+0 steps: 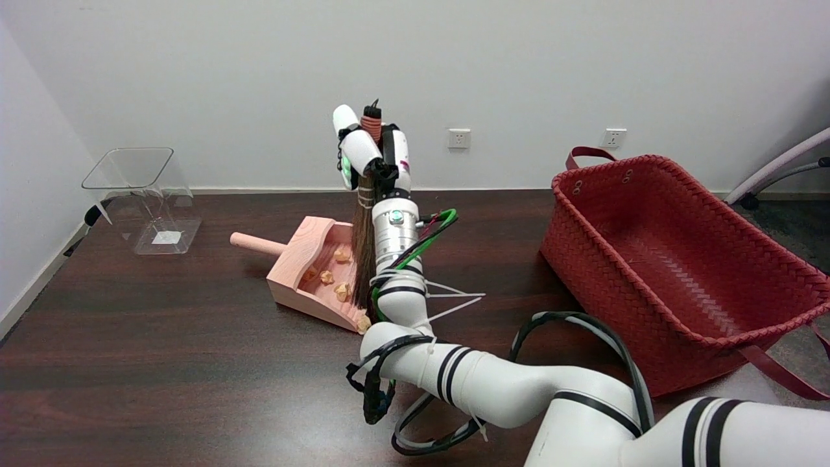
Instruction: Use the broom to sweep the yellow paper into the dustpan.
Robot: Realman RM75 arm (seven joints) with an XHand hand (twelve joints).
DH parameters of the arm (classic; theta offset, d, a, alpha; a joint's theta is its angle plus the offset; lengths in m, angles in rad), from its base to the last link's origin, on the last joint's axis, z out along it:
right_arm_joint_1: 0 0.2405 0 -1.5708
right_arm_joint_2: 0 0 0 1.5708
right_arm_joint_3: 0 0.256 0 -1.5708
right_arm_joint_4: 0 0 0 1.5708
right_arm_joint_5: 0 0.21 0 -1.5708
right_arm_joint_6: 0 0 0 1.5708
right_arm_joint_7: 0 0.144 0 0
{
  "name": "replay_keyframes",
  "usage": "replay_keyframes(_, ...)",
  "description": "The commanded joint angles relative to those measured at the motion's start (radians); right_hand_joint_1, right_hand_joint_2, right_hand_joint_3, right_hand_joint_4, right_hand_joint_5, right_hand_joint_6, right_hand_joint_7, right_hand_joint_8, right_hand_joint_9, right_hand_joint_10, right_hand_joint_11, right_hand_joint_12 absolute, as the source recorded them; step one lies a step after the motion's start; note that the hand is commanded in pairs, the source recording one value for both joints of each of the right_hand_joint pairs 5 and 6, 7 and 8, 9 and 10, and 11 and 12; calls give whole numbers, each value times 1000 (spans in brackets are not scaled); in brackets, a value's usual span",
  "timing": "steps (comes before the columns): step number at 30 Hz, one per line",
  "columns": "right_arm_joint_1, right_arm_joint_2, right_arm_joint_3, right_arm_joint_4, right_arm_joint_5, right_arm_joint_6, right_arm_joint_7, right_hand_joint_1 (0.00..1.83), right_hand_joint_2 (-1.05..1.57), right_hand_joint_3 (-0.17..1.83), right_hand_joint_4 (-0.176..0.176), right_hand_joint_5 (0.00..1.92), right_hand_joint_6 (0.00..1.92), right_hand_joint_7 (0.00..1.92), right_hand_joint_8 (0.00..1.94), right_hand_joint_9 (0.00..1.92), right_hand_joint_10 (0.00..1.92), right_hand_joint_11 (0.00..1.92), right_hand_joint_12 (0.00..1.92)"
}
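Observation:
My right hand (371,154) is raised above the table's middle and grips the handle of a small broom (364,259). The brown bristles hang straight down, their tips at the open right edge of the pink dustpan (305,256). The dustpan lies on the dark table with its round handle pointing left. Several crumpled yellow paper bits (327,277) lie inside the pan. One more yellow bit (364,322) sits at the pan's near right corner, partly hidden by my forearm.
A red woven basket (674,259) fills the right side of the table. A clear plastic container (144,198) stands at the far left. My right arm (506,389) with its cables crosses the lower middle. Dark tabletop (162,363) lies at the near left.

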Motion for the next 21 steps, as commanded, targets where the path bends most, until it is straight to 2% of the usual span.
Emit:
replay_keyframes(1,-53,36,1,116,-44,129,-70,615,1571,214,0,1920,1920,1920,1920,1920,1920,1920,1920)
replay_keyframes(6,-59,49,-3,139,-44,117,-158,624,1571,194,0,1920,1920,1920,1920,1920,1920,1920,1920)
replay_keyframes(13,-57,60,6,131,-44,106,-188,631,1571,179,0,1920,1920,1920,1920,1920,1920,1920,1920)
replay_keyframes(21,-51,115,-2,128,-54,38,-219,626,1571,215,0,1920,1920,1920,1920,1920,1920,1920,1920)
